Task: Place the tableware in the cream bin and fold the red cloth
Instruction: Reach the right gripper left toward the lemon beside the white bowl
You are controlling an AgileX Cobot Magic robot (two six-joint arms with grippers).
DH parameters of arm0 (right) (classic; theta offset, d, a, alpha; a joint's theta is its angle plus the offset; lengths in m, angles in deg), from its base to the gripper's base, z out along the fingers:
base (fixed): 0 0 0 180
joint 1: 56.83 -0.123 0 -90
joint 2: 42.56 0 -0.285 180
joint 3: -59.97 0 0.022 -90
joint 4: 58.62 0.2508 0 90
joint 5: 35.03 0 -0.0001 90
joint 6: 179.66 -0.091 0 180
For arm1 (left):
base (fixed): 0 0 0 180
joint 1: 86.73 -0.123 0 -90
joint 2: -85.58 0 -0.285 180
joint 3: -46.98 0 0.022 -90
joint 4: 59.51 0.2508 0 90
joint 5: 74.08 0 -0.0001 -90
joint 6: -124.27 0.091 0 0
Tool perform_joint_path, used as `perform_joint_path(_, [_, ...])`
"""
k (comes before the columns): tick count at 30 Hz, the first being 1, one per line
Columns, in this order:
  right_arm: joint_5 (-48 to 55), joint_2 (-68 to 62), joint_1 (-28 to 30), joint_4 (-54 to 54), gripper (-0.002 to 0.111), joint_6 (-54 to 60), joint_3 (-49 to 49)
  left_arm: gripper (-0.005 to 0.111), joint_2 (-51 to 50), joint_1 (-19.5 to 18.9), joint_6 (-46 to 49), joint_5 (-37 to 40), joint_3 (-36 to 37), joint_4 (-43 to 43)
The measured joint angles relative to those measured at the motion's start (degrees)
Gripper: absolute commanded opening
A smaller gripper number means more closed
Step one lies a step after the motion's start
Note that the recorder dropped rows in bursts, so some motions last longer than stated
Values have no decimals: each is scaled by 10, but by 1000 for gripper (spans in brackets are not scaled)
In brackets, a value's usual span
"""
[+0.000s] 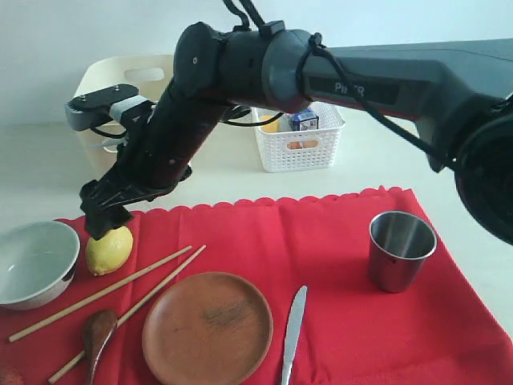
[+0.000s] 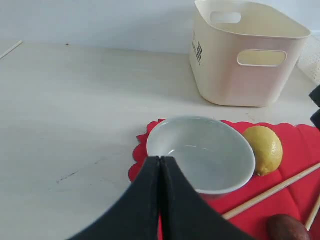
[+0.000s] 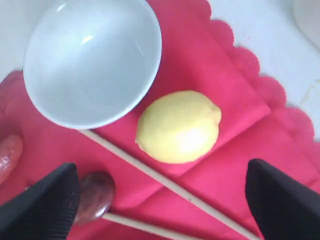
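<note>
1. Your right gripper (image 3: 160, 167) is spread wide and empty, hanging just over the lemon (image 3: 178, 126).
2. Your left gripper (image 2: 160, 160) is pinched together on nothing, tips well short of the white bowl (image 2: 202, 150). They don't touch it.
3. Exterior view: the lemon is just beside the bowl at its 3 o'clock, both at the 9 o'clock edge of the red cloth (image 1: 321, 241).
4. Chopsticks (image 1: 100, 293) lie slanted at the lemon's 5 o'clock, with the spoon (image 1: 98, 333) by their lower ends.
5. The plate (image 1: 208, 327) sits at the cloth's 6 o'clock and the knife (image 1: 293, 325) at the plate's 3 o'clock. The cup (image 1: 401, 249) stands upright at the plate's 2 o'clock, well apart.
6. The cloth is spread on the table (image 1: 40, 160). Off the cloth, the cream bin (image 1: 100, 80) is at 11 o'clock and the lattice basket (image 1: 296, 144) at 12.
</note>
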Motion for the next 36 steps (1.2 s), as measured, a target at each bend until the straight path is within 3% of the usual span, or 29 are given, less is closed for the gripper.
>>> perform_joint_path(21, [-155,-64,-21,-46,85,-150,0,0,0,0,0,0,0,0])
perform_joint_path(36, [-179,-91,-22,-55,85,-303,0,0,0,0,0,0,0,0])
